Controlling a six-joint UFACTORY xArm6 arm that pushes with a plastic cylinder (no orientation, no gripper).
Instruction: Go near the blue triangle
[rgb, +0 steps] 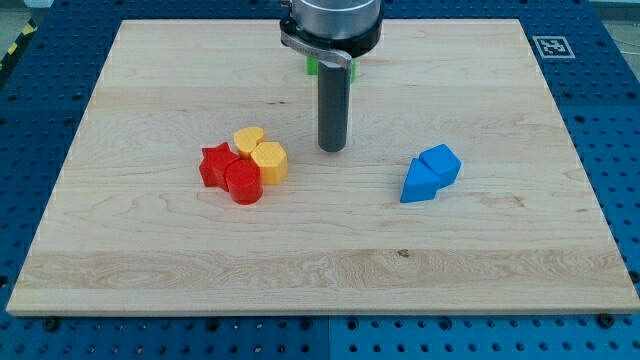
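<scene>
the one camera view looks down on a pale wooden board (150, 250) lying on a blue pegboard table (40, 120). my tip (332, 149) stands on the board a little above its middle, at the lower end of a straight dark rod that hangs from the arm's grey collar at the view's top. there is no pincer on this arm, so nothing opens, closes or grips; the rod only pushes. a small green block (312, 66) peeks out behind the rod near the top edge, mostly hidden, its shape not readable

the task's thing sits well to the view's right of my tip and slightly lower: two blue blocks touch there, and the blue triangle (419, 184) looks to be the lower left one, with a blue cube-like block (441, 161) against its upper right side. the split between them is hard to read from here

on the view's left, a tight cluster lies apart from my tip: a red star (215, 165), a red cylinder (243, 184), a yellow heart (249, 139) and a yellow hexagon-like block (269, 161), all touching

the step in hand is the approach, and i judge it barely begun. to do it well, slide right and a touch downward across the bare wood between, aiming at the triangle's left face, and stop just beside it without nudging it. the path looks free of blocks; the main risk is overshooting and shoving the blue pair apart
</scene>
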